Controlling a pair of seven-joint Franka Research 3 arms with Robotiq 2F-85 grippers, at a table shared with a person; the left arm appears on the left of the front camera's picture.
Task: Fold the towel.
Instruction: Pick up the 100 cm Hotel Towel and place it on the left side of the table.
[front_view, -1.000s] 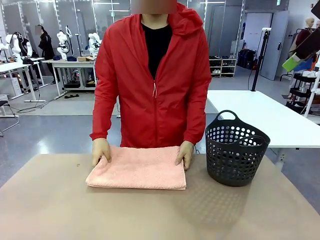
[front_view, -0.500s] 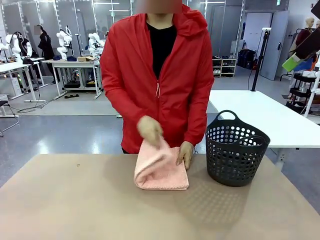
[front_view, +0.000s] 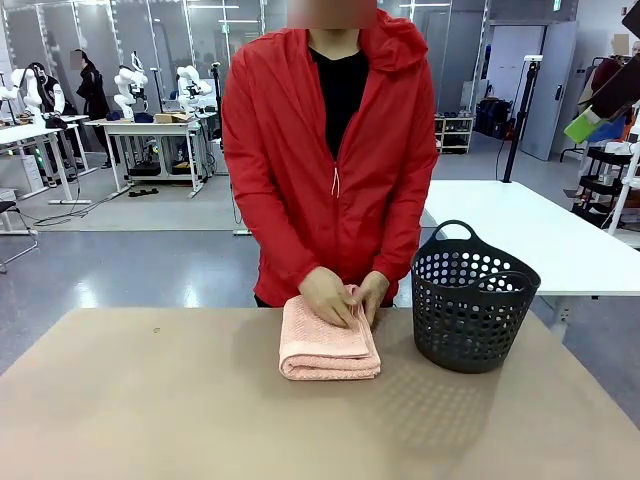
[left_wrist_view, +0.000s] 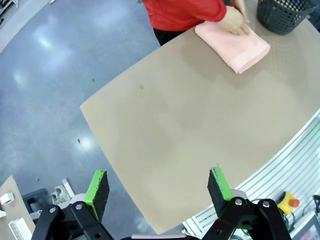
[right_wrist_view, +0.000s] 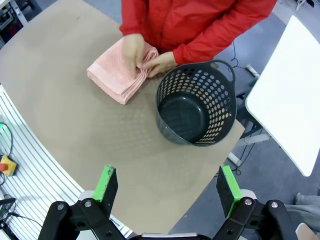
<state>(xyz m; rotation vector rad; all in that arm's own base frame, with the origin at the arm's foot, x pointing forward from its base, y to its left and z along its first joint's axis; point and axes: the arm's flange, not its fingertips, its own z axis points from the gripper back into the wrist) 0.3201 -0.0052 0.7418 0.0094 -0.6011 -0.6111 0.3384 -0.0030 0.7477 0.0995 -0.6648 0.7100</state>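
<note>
Basket (right_wrist_view: 196, 109) empty beside folded towel (front_view: 328, 342); both arms' fingers (left_wrist_view: 98, 187) (right_wrist_view: 107, 183) spread open.

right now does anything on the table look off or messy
Nothing stands out. The towel lies folded in a neat stack on the table, with the person's hands pressing its far edge. The basket stands upright beside it, apart from the towel, and the right wrist view shows it empty.
</note>
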